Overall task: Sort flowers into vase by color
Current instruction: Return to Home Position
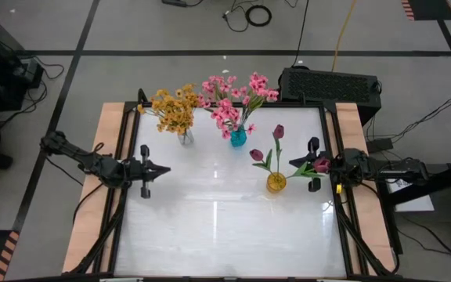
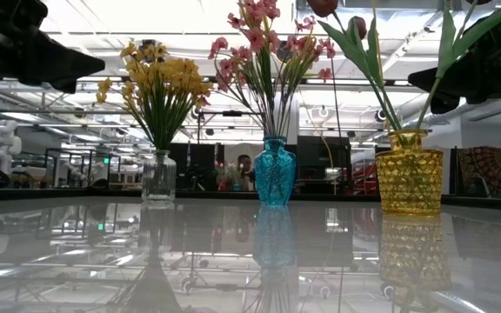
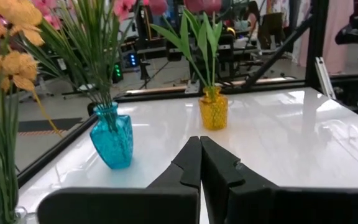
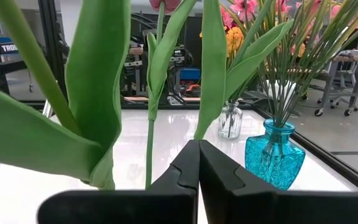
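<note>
Fingers (image 3: 188,168) together on left gripper (image 3: 199,140) and right gripper (image 4: 198,144), tulips (image 1: 278,131) in yellow vase (image 1: 276,182)

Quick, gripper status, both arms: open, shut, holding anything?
Left gripper: shut, holding nothing, over the table's left side.
Right gripper: shut, holding nothing, beside the yellow vase.

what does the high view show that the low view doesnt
Only the high view: the whole table, with the left gripper and right gripper over its opposite sides, fingers shut, plus the black box and cables on the floor behind. Only the low view: the room beyond the table and the vases' reflections on its glossy top. Both: the clear vase of yellow flowers, the blue vase of pink flowers, and the yellow vase of tulips.
</note>
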Controlling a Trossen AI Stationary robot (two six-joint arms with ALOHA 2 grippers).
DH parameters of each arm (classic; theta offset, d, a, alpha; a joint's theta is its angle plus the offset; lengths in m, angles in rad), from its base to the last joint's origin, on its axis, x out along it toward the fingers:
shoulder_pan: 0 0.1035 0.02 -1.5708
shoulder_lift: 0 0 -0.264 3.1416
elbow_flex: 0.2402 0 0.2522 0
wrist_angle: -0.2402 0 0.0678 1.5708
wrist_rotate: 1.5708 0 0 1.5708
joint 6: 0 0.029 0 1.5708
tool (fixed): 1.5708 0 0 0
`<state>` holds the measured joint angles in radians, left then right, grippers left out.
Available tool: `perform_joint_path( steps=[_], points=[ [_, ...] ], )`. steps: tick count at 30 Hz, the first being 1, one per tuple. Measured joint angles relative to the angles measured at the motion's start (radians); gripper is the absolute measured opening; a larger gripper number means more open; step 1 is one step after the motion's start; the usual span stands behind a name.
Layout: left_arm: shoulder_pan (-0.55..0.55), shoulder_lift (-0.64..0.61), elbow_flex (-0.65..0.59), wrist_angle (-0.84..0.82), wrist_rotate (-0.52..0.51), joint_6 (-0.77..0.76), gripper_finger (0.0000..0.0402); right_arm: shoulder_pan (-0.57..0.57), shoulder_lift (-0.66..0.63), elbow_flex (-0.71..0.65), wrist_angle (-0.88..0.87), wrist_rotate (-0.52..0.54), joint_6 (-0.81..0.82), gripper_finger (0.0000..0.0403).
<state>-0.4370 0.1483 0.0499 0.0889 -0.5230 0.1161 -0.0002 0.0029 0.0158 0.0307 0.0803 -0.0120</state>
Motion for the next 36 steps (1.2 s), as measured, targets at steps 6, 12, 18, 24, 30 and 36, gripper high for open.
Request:
perform_joint_path(
  steps=[6,12,18,24,30,36],
  points=[
    [0.000,-0.081,-0.009,-0.058,0.012,0.000,0.0002,0.000,0.000,0.000,0.000,0.000,0.000,0.0000],
    [0.038,-0.145,-0.008,-0.121,0.027,0.005,0.0001,0.000,0.000,0.000,0.000,0.000,0.000,0.0000],
    [0.119,-0.148,-0.007,-0.123,0.114,0.020,0.0001,0.000,0.000,0.000,0.001,0.000,0.000,0.0000],
    [0.213,-0.148,-0.009,-0.118,0.230,0.022,0.0000,0.000,0.000,0.000,0.001,0.001,0.000,0.0000],
    [0.298,-0.148,-0.009,-0.128,0.331,0.024,0.0000,0.000,0.000,0.000,0.001,0.001,0.000,0.0000],
    [0.360,-0.148,-0.037,-0.069,0.420,0.027,0.0000,0.000,0.000,0.000,0.002,0.001,0.000,0.0000]
  ],
)
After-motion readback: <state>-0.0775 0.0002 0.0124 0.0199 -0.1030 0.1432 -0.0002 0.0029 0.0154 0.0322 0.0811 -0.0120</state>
